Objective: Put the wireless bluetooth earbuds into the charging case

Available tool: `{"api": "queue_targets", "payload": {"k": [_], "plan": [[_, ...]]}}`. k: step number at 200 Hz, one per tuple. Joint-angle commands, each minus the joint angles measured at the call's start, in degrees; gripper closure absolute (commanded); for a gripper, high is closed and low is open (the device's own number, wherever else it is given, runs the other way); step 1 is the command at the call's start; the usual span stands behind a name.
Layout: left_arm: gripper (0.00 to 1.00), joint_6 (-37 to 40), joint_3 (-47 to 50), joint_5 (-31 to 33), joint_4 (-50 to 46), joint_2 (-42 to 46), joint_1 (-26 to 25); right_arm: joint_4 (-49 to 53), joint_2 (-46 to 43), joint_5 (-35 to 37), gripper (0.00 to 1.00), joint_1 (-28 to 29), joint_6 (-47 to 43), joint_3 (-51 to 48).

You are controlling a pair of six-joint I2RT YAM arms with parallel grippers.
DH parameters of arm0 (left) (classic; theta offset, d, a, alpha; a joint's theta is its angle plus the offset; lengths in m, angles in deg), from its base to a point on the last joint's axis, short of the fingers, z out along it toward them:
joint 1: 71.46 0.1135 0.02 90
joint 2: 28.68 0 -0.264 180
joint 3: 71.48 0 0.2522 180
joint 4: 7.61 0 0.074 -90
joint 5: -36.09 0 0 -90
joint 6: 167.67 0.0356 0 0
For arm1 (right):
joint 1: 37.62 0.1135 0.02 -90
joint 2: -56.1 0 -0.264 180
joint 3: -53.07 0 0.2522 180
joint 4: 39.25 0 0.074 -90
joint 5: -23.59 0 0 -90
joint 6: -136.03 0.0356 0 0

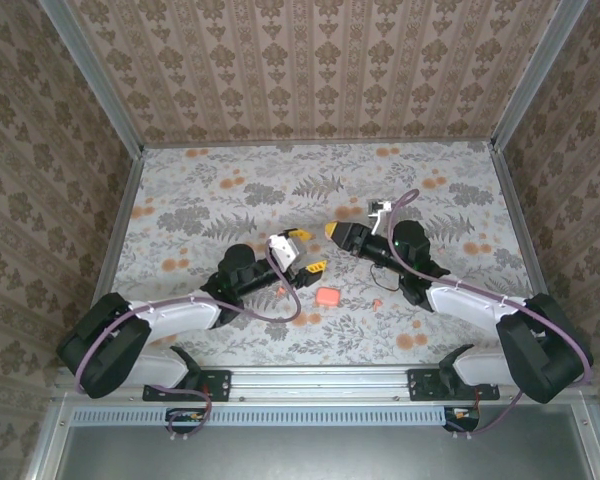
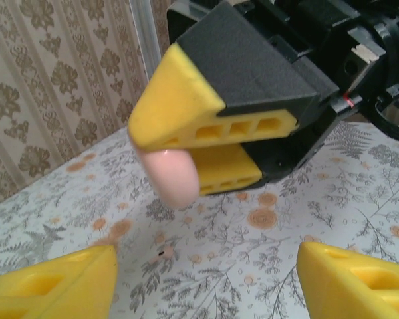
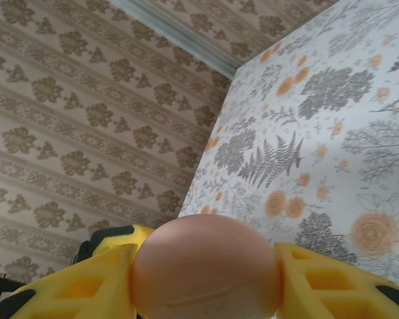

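My right gripper (image 1: 332, 231) is shut on a smooth pale-pink rounded thing (image 3: 206, 259) with a fine seam, also seen from the left wrist (image 2: 171, 178). On the cloth below lies a brighter salmon rounded-square piece (image 1: 328, 297). I cannot tell which of these two is the charging case. One tiny coral earbud (image 1: 373, 303) lies to the right of that piece, and another small coral nub (image 1: 280, 290) lies to its left. My left gripper (image 1: 307, 251) (image 2: 206, 286) is open and empty, facing the right gripper's tips a short way off, above the table.
The floral tablecloth (image 1: 230, 190) has flat orange flower blotches close in colour to the earbuds. Patterned walls (image 1: 310, 60) close in the back and both sides. A metal rail (image 1: 310, 378) runs along the near edge. A thin dark cable (image 1: 382, 275) lies by the right arm.
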Motion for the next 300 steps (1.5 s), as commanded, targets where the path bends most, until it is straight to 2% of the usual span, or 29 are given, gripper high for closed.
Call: {"api": "queue_targets", "payload": {"k": [1, 54, 130, 199, 234, 252, 277, 300], "plan": [[0.31, 0.16, 0.06, 2.17, 4.70, -0.86, -0.88, -4.79, 0.72, -2.15, 0.55, 1.29, 1.42, -0.62], [0.42, -0.55, 1.44, 4.77, 10.59, -1.42, -1.68, -7.29, 0.90, -1.36, 0.55, 4.18, 2.52, -0.25], [0.56, -1.33, 0.85, 8.32, 10.92, -1.64, -1.79, -8.56, 0.41, -0.26, 0.55, 5.99, 2.85, -1.62], [0.57, -2.41, 0.36, 6.68, 10.85, -1.26, -1.71, -8.27, 0.16, 0.09, 0.55, 6.83, 2.88, -2.49], [0.67, -2.83, 0.14, 5.93, 9.93, -0.83, -1.75, -8.26, -0.21, 0.35, 0.54, 7.12, 2.53, -2.66], [0.71, -3.46, -0.01, 5.28, 8.43, -0.19, -1.50, -7.61, -0.90, 1.00, 0.47, 7.13, 1.70, -2.83], [0.72, -7.05, -0.41, -0.26, 6.02, 0.63, 0.89, -4.09, -3.40, 2.05, 0.28, 6.84, -3.47, -2.87], [0.72, -9.40, 0.22, -5.64, 6.52, 1.25, 2.91, 4.72, -8.34, 1.80, 0.22, 5.61, -12.46, -1.26]]}}
